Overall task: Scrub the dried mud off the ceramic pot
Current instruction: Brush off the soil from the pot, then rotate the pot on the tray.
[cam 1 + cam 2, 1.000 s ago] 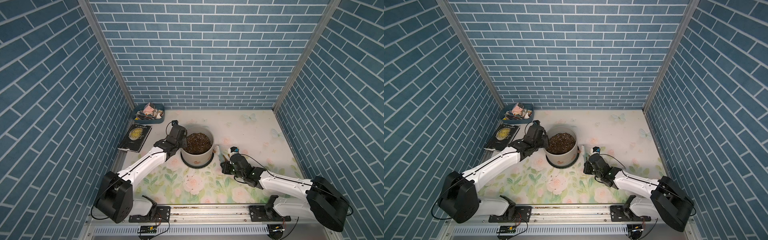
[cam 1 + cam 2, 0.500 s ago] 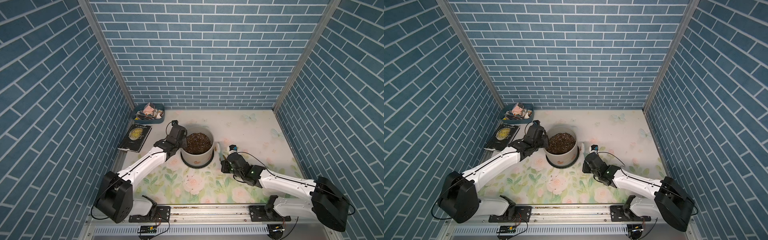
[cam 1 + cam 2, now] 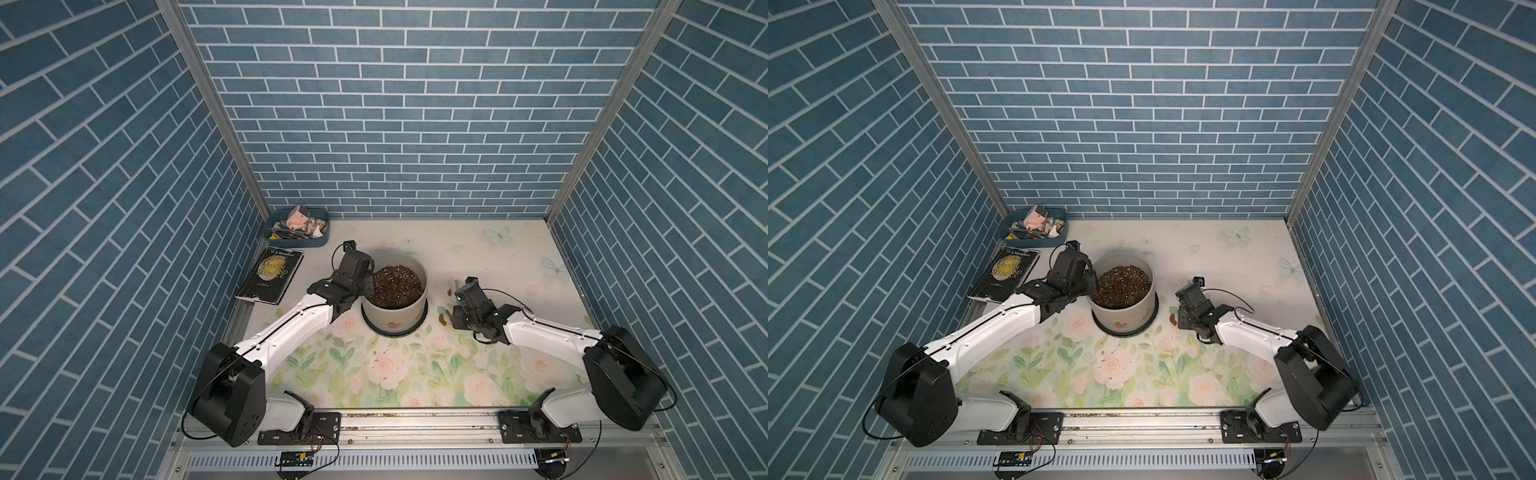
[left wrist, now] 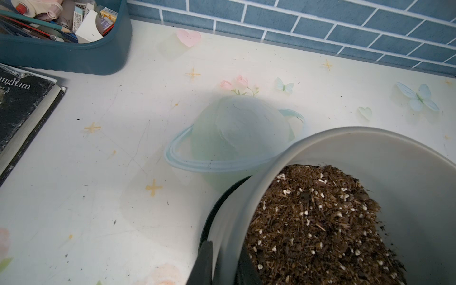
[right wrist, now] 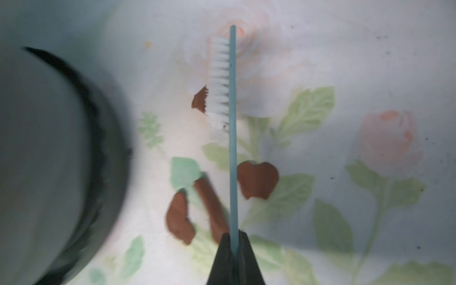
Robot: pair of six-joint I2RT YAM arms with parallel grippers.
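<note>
Both top views sit high at the front, looking down and back over the whole table, nearly identical (stereo pair). The left wrist view is close in over the ceramic pot [image 4: 333, 197] rim facing the back wall; the right wrist view hugs the mat beside that same pot.

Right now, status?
Left gripper shut on pot rim. Right gripper shut on brush. Mud flakes on mat. Nothing blocking.
</note>
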